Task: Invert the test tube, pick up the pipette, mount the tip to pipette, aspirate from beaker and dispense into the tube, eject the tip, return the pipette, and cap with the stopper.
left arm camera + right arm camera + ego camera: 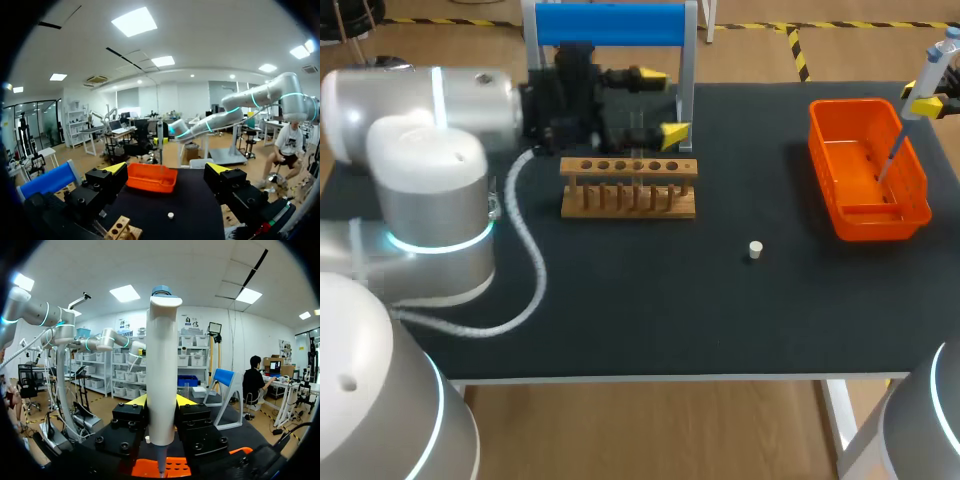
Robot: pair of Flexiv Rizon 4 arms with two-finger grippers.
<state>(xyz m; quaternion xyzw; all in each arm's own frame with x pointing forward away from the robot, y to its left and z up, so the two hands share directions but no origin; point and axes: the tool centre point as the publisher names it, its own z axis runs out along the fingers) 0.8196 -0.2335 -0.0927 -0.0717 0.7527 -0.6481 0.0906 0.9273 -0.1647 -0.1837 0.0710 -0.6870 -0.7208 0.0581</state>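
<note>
My right gripper (930, 98) is at the far right, shut on the white pipette (938, 62). The pipette's thin tip (890, 160) points down into the orange bin (912, 205). In the right wrist view the pipette (162, 375) stands upright between the yellow-tipped fingers of the right gripper (161, 401), above the orange bin (142, 469). My left gripper (660, 103) is open just behind the wooden tube rack (628, 186), with nothing between its fingers. From the left wrist, the left gripper (167, 170) faces the bin (150, 177). The small white stopper (755, 250) lies on the mat.
A blue-topped stand (610, 25) rises behind the left gripper. A white cable (525, 250) loops from my left arm across the mat's left side. The stopper (170, 215) and a corner of the rack (120, 229) show below the left gripper.
</note>
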